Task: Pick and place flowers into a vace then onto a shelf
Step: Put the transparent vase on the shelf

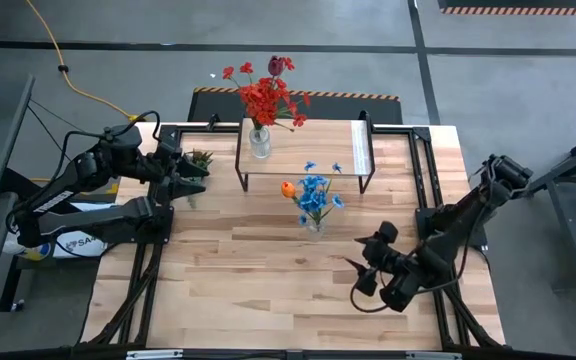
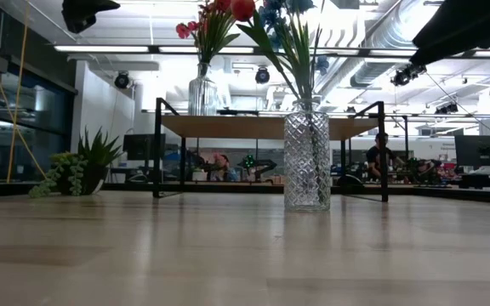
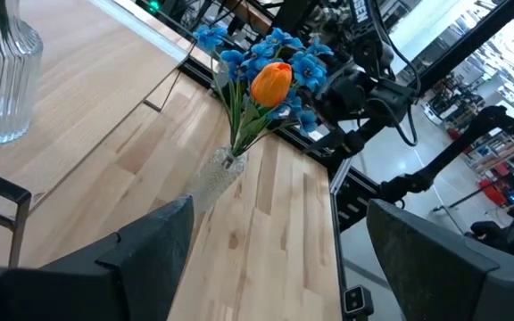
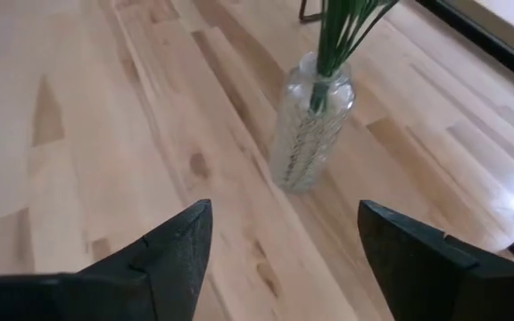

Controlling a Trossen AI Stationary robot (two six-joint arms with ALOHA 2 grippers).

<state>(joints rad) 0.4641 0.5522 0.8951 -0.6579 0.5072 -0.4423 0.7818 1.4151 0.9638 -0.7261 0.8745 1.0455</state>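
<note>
The right end effector is partly open and holds nothing, near the blue flowers. The left end effector is spread wide, empty.

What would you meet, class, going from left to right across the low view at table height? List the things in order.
Small green plant → ribbed vase with red flowers on the shelf → cut-glass vase holding blue flowers.

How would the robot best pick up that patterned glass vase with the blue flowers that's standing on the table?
Probably by the vase's straight cylindrical body, jaws level on either side, approaching from the open right gripper's side. It stands upright, and blue flowers block any grip from above.
</note>
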